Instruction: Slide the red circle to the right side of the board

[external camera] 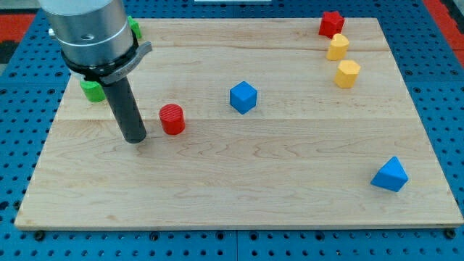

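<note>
The red circle [172,119], a short red cylinder, stands on the wooden board [239,181] left of the middle. My tip [135,139] rests on the board just left of the red circle, a small gap apart from it. The rod rises from the tip to the grey arm body at the view's top left.
A blue cube [243,97] sits right of the red circle. A red star-like block [331,23] and two yellow blocks [338,47] [348,73] are at the top right. A blue triangle [390,175] lies at the lower right. Green blocks [92,90] [134,29] lie partly hidden behind the arm.
</note>
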`<state>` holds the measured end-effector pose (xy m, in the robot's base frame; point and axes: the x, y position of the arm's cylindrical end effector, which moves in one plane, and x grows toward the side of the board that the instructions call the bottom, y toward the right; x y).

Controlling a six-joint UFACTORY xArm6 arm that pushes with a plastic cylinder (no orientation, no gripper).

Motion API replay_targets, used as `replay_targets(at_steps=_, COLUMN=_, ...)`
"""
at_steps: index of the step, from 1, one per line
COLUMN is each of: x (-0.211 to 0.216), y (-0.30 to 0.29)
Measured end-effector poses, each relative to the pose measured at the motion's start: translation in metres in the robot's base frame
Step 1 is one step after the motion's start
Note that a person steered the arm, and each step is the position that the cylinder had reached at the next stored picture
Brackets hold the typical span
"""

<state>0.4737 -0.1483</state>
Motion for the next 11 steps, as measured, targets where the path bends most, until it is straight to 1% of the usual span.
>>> replay_targets(at_steps=1, x=-0.007, y=0.024)
replay_targets(at_steps=2, x=0.004, y=0.115)
replay_targets(at_steps=3, x=0.015, y=0.15)
replay_targets(at_steps=4, x=0.016, y=0.099)
replay_targets(at_steps=5, x=-0.011, y=0.048)
replay_targets(at_steps=6, x=-0.031, y=0.072)
replay_targets(at_steps=7, x=-0.03, y=0.163)
replay_targets(at_steps=8, x=-0.018, y=0.216)
replay_targets(at_steps=9, x=-0.015, y=0.166)
replay_targets(at_steps=10, x=-0.015, y=0.174)
replay_targets(at_steps=11, x=-0.027, y=0.24)
